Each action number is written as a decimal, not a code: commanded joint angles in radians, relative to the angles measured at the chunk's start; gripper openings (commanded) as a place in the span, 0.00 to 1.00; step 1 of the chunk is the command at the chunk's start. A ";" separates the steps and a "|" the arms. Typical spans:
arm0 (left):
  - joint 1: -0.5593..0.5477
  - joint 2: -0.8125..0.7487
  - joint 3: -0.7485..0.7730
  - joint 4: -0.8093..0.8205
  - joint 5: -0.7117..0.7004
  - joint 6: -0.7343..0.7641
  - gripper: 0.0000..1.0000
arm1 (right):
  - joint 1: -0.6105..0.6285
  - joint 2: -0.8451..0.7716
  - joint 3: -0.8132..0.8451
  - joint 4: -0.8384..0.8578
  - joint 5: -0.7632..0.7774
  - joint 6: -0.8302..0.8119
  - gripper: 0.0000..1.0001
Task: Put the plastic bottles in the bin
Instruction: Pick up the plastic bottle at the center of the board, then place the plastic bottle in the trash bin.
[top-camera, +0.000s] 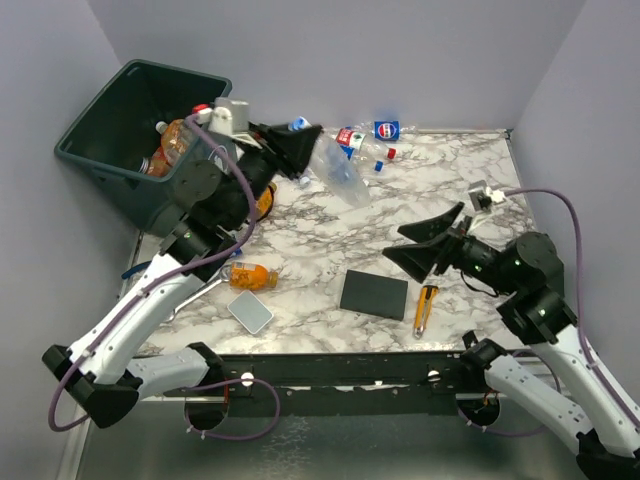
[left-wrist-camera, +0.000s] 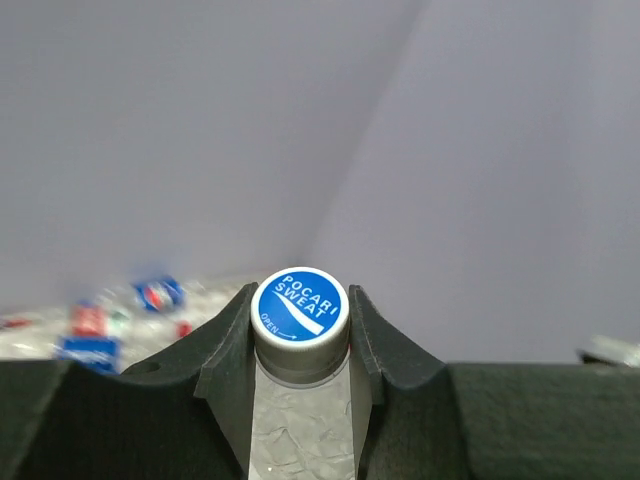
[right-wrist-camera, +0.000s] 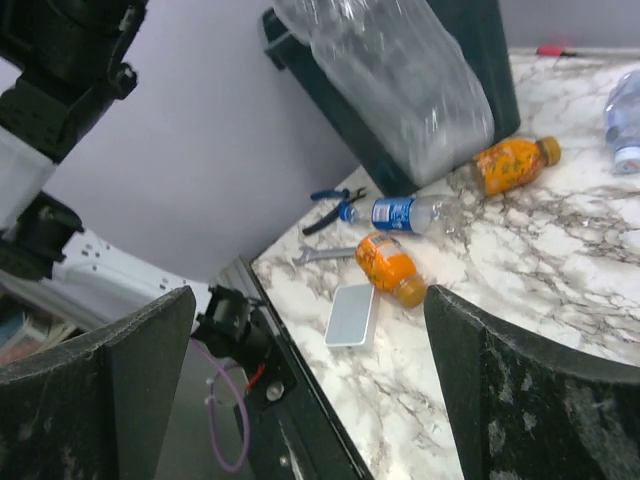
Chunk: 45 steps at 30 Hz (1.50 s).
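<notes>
Robot lab test cell. Marble-pattern counter boxed by plain lilac walls on three sides. Left arm and right arm bolted to black rail along near edge. Purple cables trailing.

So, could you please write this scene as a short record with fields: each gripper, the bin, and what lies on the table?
left gripper: shut on a clear crushed bottle, its blue cap between the fingers, just right of the bin
right gripper: open, empty, over the table
bin: far left; holds an orange-tinted jug
far edge: loose bottles
near left: small orange bottle
not for the bin: black pad, yellow knife
</notes>
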 joint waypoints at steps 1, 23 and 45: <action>0.010 -0.051 0.100 0.017 -0.526 0.389 0.00 | 0.004 -0.107 -0.024 -0.079 0.230 0.073 1.00; 0.417 0.298 0.103 0.837 -1.031 1.269 0.00 | 0.004 -0.211 -0.380 -0.029 0.270 0.115 1.00; 0.418 0.239 -0.040 0.624 -1.075 1.024 0.99 | 0.003 -0.168 -0.316 -0.090 0.368 0.083 1.00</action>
